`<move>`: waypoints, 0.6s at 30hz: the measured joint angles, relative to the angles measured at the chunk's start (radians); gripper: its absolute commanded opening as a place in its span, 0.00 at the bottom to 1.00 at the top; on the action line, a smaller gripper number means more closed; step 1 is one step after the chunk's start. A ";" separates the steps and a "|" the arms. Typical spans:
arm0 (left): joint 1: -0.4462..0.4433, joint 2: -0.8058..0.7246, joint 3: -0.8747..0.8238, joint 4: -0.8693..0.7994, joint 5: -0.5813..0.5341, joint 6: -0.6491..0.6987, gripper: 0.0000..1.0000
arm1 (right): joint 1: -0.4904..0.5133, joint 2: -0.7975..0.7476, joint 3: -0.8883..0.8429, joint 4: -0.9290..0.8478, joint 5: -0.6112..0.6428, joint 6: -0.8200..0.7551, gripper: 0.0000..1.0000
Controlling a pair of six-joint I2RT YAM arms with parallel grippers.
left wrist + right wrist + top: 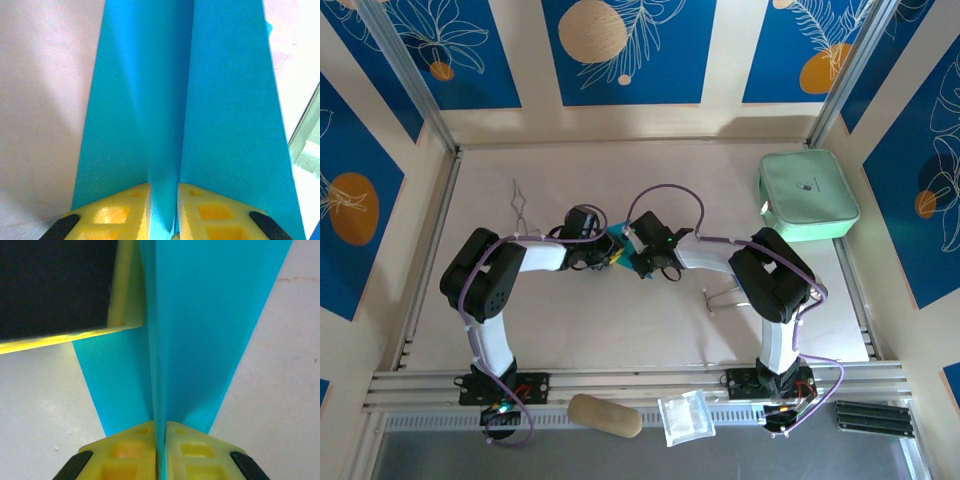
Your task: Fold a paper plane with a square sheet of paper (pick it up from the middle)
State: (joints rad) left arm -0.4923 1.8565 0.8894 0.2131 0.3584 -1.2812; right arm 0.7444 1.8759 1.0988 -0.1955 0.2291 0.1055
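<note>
Right now your creased teal-blue paper (618, 243) is over the middle of the tabletop (570, 320), pinched on one side. Your left gripper (163, 212) is part open at its central fold, with flaps spreading either side. Your right gripper (160, 452) is clamped tight on an upright crease. At the far right lies the mint-green pouch (807, 195).

Sheet of paper (225, 100) looked thin, smooth, matt; gripper fingers (215, 215) were smooth yellow plastic; table (550, 180) was matt.
</note>
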 measured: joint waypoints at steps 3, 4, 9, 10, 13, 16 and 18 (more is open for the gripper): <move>0.000 0.000 0.000 -0.003 -0.001 0.000 0.19 | -0.008 0.000 0.000 -0.001 -0.023 0.003 0.12; 0.000 0.000 0.000 -0.005 -0.001 0.001 0.19 | -0.010 0.000 0.000 -0.002 -0.032 0.006 0.12; 0.000 -0.002 0.000 -0.016 -0.004 0.008 0.18 | -0.023 0.008 0.001 -0.002 -0.072 0.014 0.12; 0.000 -0.002 0.000 -0.018 -0.005 0.008 0.18 | -0.026 0.008 0.001 -0.003 -0.080 0.015 0.12; -0.001 -0.005 0.000 -0.023 -0.008 0.012 0.18 | -0.038 0.011 0.004 -0.003 -0.111 0.023 0.12; -0.001 -0.013 0.000 -0.041 -0.015 0.023 0.18 | -0.048 0.018 0.008 -0.006 -0.146 0.029 0.13; -0.001 -0.020 0.000 -0.056 -0.020 0.030 0.18 | -0.055 0.024 0.013 -0.006 -0.171 0.033 0.12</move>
State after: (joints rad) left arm -0.4934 1.8366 0.8894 0.1574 0.3382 -1.2510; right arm 0.6891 1.8996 1.1122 -0.2012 0.0578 0.1383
